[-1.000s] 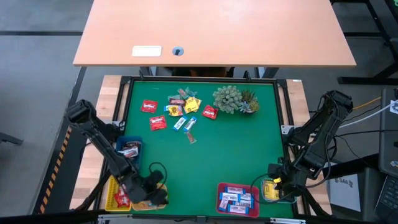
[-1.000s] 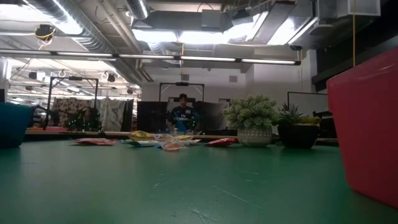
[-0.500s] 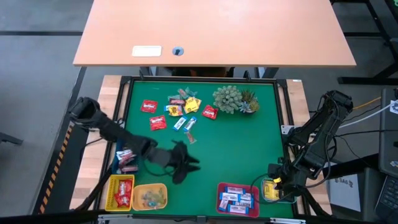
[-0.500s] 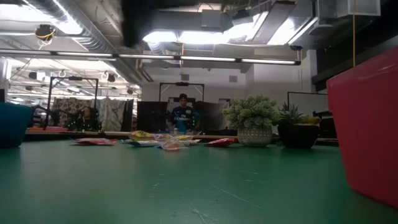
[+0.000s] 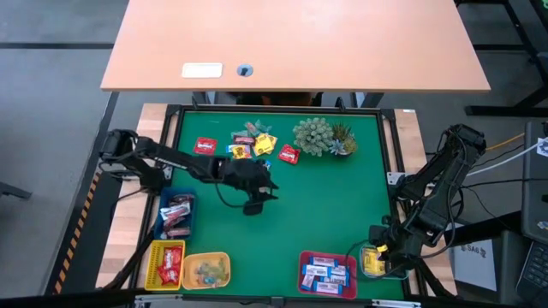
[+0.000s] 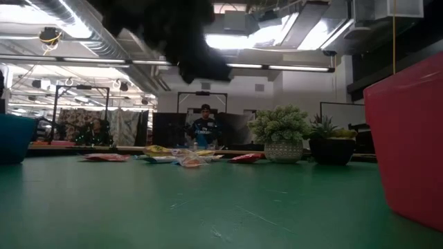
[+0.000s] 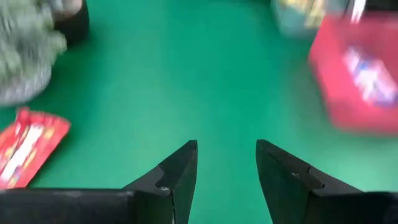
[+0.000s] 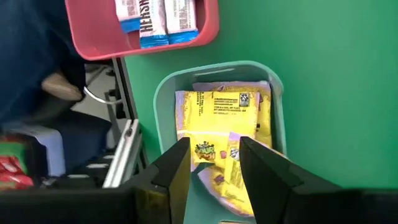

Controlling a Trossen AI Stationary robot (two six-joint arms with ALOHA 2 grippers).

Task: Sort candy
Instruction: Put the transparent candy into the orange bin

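Loose candy (image 5: 248, 147) in red, yellow and blue-and-white wrappers lies on the green mat (image 5: 325, 205) at the far middle, also in the low view (image 6: 173, 158). My left gripper (image 5: 270, 188) hovers open just near of the pile, pointing toward the table's right, with nothing between its fingers (image 7: 227, 146). One red candy (image 7: 28, 146) lies beside it on the mat. My right gripper (image 5: 377, 259) stands open above the teal tray (image 8: 161, 99) at the near right. Yellow candy (image 8: 221, 112) lies in that tray below the fingers (image 8: 214, 142).
A spiky green plant (image 5: 321, 137) stands right of the pile. A blue tray stands at the left edge, and along the near edge stand a yellow tray (image 5: 167, 263), an orange tray (image 5: 205, 269) and a red tray (image 5: 325, 274) of blue-and-white candy. A person (image 6: 203, 128) shows far behind.
My left gripper has swung from above the orange tray at the near left toward the far edge and the table's middle, ending beside the candy pile. Its wrist has rolled on the way. My right arm has kept still.
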